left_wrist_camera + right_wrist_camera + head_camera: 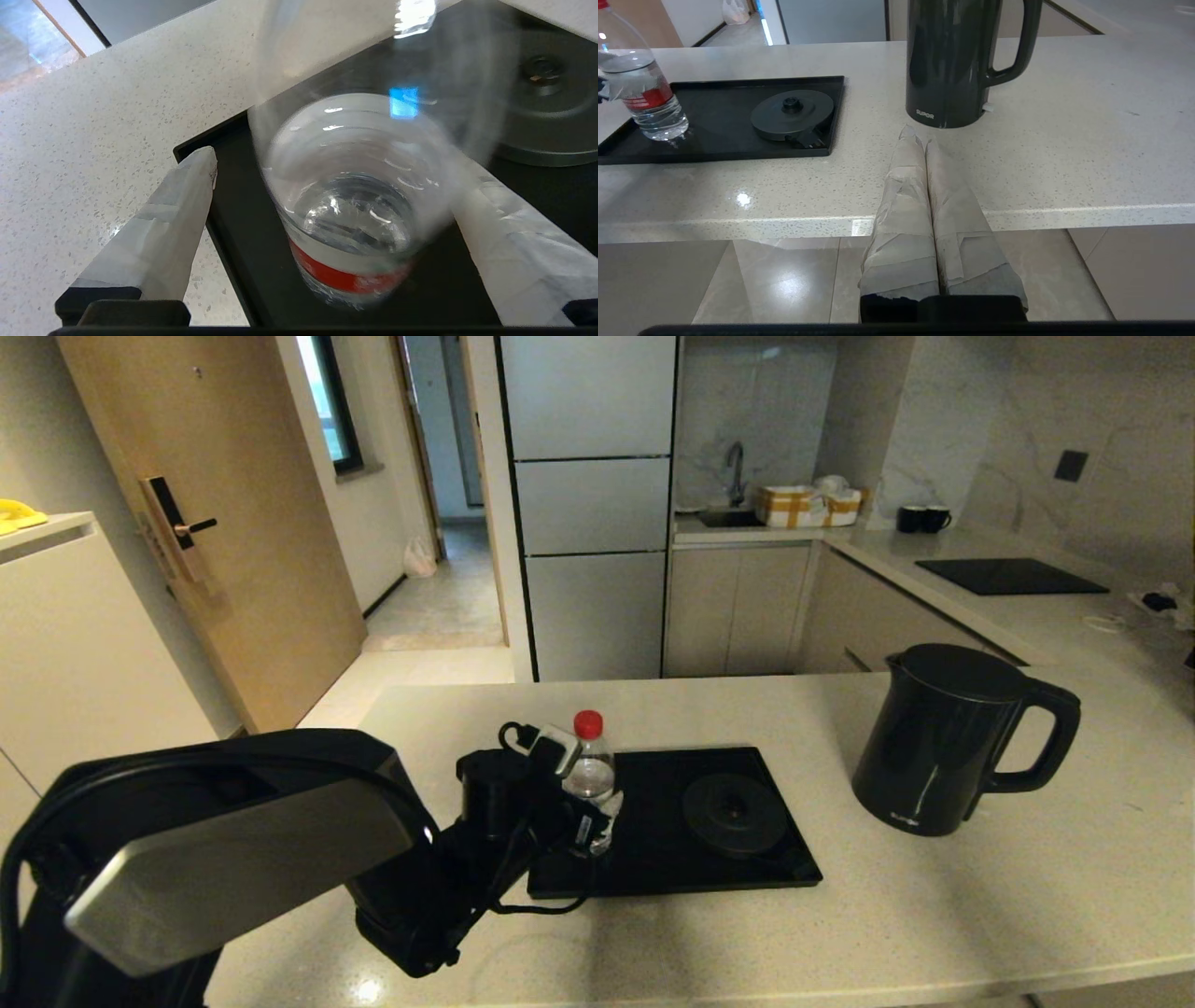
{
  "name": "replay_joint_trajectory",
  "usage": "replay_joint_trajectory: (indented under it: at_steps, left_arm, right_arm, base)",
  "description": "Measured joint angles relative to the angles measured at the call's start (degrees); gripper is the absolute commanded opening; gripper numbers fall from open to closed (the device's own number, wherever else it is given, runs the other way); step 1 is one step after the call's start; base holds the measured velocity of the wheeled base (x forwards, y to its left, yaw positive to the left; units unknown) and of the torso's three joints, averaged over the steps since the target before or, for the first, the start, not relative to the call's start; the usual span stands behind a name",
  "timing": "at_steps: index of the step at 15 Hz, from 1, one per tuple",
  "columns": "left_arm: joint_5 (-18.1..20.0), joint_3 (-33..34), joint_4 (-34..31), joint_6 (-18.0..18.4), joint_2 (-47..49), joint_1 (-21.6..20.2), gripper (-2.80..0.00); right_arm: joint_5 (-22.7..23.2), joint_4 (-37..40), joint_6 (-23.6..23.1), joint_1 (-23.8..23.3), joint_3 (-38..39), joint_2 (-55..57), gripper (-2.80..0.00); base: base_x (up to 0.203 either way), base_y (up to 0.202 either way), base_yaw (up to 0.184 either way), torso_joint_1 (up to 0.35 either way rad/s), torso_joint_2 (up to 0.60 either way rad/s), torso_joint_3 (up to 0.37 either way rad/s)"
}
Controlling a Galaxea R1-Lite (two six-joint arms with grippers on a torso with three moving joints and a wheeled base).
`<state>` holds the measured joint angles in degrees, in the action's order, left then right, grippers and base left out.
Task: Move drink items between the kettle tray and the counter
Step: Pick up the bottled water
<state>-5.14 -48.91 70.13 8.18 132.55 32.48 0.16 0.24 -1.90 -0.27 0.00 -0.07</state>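
The clear water bottle (590,767) with red cap and red label stands on the left end of the glossy black kettle tray (653,873). My left gripper (598,814) is open around its lower body. In the left wrist view the bottle (355,196) sits between the taped fingers (177,219): one stands clear of it, the other lies close against it. The round base disc (735,812) on the tray is bare. The black kettle (943,742) stands on the beige counter (934,905) right of the tray. My right gripper (920,135) is shut, empty, at the counter's front edge before the kettle (957,60).
Two small black mugs (922,518) and a flat black cooktop panel (1008,576) are on the far counter at the back right. A sink with boxes (803,504) lies beyond. Bare counter stretches in front of the tray and around the kettle.
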Motion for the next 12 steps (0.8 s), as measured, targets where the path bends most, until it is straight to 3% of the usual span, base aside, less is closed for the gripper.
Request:
replay_joint_trajectory:
  at_steps: [5,12]
  left_arm:
    - [0.53,-3.15,-1.37,2.43,1.60,-1.47,0.00]
    - [3.12,-4.93,-1.97,2.70,2.73,-1.59,0.00]
  right_arm:
    - [-0.02,0.01,0.01,0.00,0.00,0.00,-2.80]
    - [0.01,0.00,0.00,0.00,0.00,0.00,-2.80]
  base:
    - [0.000,0.000,0.000,0.000,0.00,0.000]
    - [0.000,0.000,0.000,0.000,0.00,0.000]
